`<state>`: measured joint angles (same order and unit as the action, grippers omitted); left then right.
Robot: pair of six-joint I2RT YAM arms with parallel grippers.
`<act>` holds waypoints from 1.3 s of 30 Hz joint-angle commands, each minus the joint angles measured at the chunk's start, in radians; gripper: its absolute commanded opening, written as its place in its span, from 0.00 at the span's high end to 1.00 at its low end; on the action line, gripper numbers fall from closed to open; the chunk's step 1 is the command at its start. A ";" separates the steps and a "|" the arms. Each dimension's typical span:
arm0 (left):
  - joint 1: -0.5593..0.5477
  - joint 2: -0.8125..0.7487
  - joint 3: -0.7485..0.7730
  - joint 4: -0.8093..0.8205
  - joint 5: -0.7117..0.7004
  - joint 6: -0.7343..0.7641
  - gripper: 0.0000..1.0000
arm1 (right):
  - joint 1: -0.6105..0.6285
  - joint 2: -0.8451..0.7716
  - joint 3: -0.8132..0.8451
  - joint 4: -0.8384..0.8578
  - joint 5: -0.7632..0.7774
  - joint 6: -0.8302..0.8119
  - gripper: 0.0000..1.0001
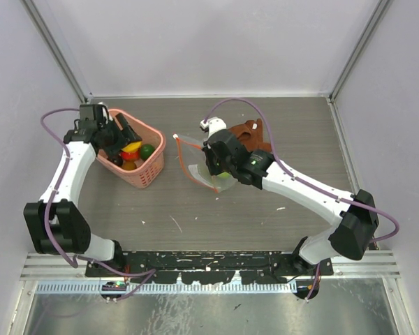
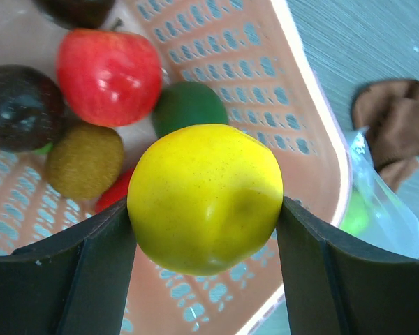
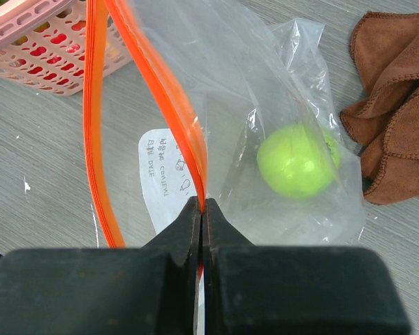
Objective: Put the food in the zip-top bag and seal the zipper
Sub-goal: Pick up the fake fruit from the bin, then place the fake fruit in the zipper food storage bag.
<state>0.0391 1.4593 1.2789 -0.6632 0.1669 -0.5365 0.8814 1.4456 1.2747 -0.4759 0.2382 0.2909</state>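
Note:
My left gripper [image 1: 128, 144] [image 2: 206, 209] is shut on a yellow fruit [image 2: 204, 197], held just above the pink basket [image 1: 151, 166]. The clear zip-top bag [image 1: 195, 159] [image 3: 265, 98] lies right of the basket, with its mouth open towards the basket. A light green fruit [image 3: 297, 160] lies inside it. My right gripper [image 1: 214, 165] [image 3: 202, 206] is shut on one lip of the red zipper [image 3: 174, 105] and holds it up. The other lip [image 3: 96, 139] curves away on the left. The white tab is in sight.
The basket [image 2: 314, 105] holds a red apple [image 2: 108, 77], a dark green fruit [image 2: 188, 105], a brown kiwi [image 2: 84, 159] and a dark fruit [image 2: 21, 105]. A brown cloth [image 1: 248, 132] [image 3: 398, 118] lies crumpled behind the bag.

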 commanded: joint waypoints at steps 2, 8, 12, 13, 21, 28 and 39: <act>-0.004 -0.126 -0.072 0.140 0.189 0.020 0.63 | -0.004 -0.033 0.028 0.028 0.019 -0.003 1.00; -0.023 -0.275 -0.185 0.294 0.293 0.018 0.69 | -0.005 -0.024 0.040 0.028 0.021 -0.009 1.00; -0.048 -0.344 -0.239 0.342 0.319 0.021 0.73 | -0.004 -0.018 0.051 0.025 0.018 -0.012 1.00; -0.053 -0.353 -0.242 0.343 0.332 0.021 0.74 | -0.004 -0.017 0.054 0.024 0.017 -0.012 1.00; -0.128 -0.402 -0.229 0.325 0.452 -0.027 0.77 | -0.004 -0.012 0.058 0.020 0.019 -0.012 1.00; -0.223 -0.477 -0.231 0.313 0.456 -0.083 0.76 | -0.004 -0.005 0.063 0.020 0.013 -0.010 1.00; -0.415 -0.490 -0.318 0.411 0.395 -0.186 0.75 | -0.004 -0.020 0.059 0.025 -0.004 -0.007 1.00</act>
<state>-0.3065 0.9493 0.9737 -0.3500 0.5858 -0.6800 0.8814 1.4464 1.2869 -0.4805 0.2409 0.2901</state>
